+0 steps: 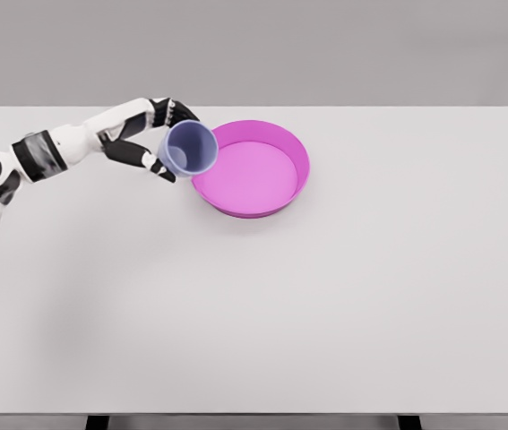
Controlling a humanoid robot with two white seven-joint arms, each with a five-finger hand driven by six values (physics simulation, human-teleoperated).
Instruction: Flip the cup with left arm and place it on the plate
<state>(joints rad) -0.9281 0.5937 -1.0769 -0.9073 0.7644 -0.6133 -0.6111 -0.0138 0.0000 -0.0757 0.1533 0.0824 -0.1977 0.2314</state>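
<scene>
A pale blue-lilac cup (190, 149) is held in the air at the left rim of the plate, tilted so its open mouth faces the camera. My left hand (158, 141) is shut on it, with dark fingers wrapped around its left side and back. The magenta plate (271, 193), round with a raised rim, lies on the table just right of the cup; the cup overlaps its left edge in the picture. My left arm comes in from the left edge and stretches toward the plate. The right arm does not show.
The white table (325, 305) spans the whole view, with its far edge behind the plate and its front edge near the bottom of the picture.
</scene>
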